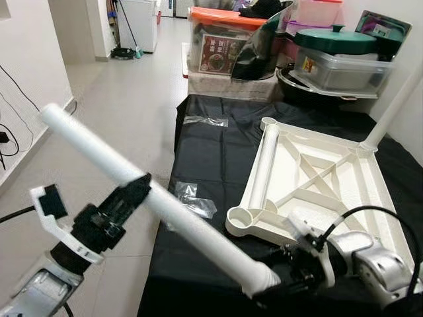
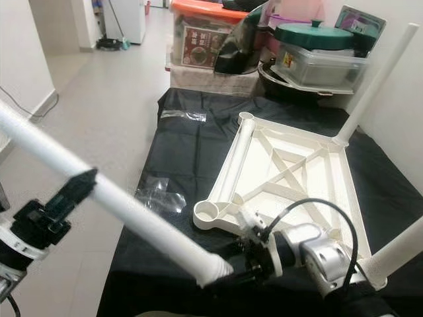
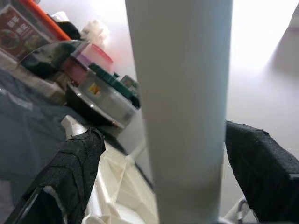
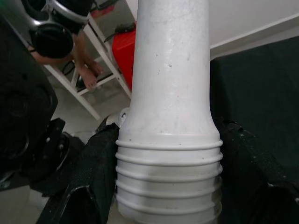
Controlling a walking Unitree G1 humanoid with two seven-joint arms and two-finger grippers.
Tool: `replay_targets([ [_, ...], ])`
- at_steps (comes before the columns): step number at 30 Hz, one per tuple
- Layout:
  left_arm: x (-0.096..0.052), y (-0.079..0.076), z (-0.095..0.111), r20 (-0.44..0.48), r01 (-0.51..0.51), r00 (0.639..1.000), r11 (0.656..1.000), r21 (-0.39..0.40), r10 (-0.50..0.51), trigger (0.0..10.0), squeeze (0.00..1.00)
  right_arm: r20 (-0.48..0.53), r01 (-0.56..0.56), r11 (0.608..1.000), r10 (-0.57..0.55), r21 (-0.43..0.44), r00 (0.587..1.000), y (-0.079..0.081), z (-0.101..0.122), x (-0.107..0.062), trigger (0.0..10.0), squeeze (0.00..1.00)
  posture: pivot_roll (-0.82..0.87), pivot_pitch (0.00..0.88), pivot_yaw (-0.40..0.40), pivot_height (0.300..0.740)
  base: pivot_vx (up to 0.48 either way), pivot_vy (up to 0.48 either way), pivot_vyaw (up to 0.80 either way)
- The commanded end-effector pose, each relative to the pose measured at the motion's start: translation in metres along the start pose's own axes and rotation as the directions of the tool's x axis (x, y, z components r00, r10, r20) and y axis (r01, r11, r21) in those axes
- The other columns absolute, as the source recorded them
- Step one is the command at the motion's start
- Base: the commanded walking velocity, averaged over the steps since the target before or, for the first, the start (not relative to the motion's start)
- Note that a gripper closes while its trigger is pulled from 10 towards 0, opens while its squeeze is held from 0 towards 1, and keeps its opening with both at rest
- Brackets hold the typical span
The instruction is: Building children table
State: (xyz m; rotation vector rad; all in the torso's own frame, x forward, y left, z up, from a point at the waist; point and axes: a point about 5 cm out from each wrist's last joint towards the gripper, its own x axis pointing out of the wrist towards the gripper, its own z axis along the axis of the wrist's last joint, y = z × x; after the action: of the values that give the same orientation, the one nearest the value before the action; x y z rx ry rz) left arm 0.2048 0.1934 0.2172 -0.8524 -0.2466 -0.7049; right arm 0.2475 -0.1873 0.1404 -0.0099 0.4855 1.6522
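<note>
I have a long white plastic tube leg [image 1: 165,206], smooth and matte along its length, with a ribbed, threaded collar at one end. Its long axis runs diagonally across my view: the plain end points up and to my left over the grey tiled floor [image 1: 125,112], the ribbed end slopes down toward the near edge of the black cloth sheet [image 1: 211,152].

My left hand [image 1: 135,190] is open around the tube near its middle, black padded fingers [image 3: 70,168] on either side of it, the forearm reaching up from the lower left. My right hand [image 2: 234,267] is closed on the ribbed end, the silver wrist bent inward from the right with a black cable looping over it.

The white moulded plastic tabletop [image 1: 317,178] lies upside down on the black sheet, its underside showing crossed ribs and round corner sockets. One white leg [image 2: 377,82] stands already fitted at its far right corner, leaning slightly. Crinkled clear plastic bags [image 1: 195,205] lie beside the tabletop's near left corner.
</note>
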Motion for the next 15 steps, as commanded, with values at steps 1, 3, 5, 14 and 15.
replay_targets([
  [1,-0.0002,-0.0004,0.0059,0.041,0.017,0.999,0.999,-0.035,-0.016,10.0,0.00,-0.035,-0.029,0.999,0.028,-0.029,0.999,0.0051,-0.0013,-0.0014,10.0,0.00,0.07,0.033,-0.095,0.740,0.000,0.000,0.00],
  [3,-0.0002,-0.0002,0.0070,0.046,0.020,0.999,0.999,-0.040,-0.018,10.0,0.00,-0.034,-0.034,0.999,0.033,-0.028,0.999,0.0061,-0.0019,-0.0019,10.0,0.00,0.07,0.033,-0.095,0.740,0.000,0.000,0.00],
  [5,-0.0001,-0.0003,0.0073,0.046,0.025,0.999,0.999,-0.044,-0.023,10.0,0.00,-0.039,-0.035,0.999,0.034,-0.028,0.999,0.0064,-0.0027,-0.0024,10.0,0.00,0.07,0.029,-0.097,0.740,0.000,0.000,0.00],
  [14,-0.0001,-0.0003,0.0067,0.038,0.032,0.999,0.998,-0.060,-0.030,0.0,0.00,-0.041,-0.040,0.999,0.039,-0.033,0.998,0.0062,-0.0034,-0.0024,10.0,0.00,0.07,0.024,-0.095,0.740,0.000,0.000,0.00],
  [15,-0.0003,0.0003,0.0073,0.044,0.035,0.999,0.997,-0.066,-0.032,0.0,0.00,-0.039,-0.043,0.998,0.042,-0.038,0.998,0.0054,-0.0031,-0.0014,10.0,0.00,0.07,0.019,-0.095,0.740,0.000,0.000,0.00],
])
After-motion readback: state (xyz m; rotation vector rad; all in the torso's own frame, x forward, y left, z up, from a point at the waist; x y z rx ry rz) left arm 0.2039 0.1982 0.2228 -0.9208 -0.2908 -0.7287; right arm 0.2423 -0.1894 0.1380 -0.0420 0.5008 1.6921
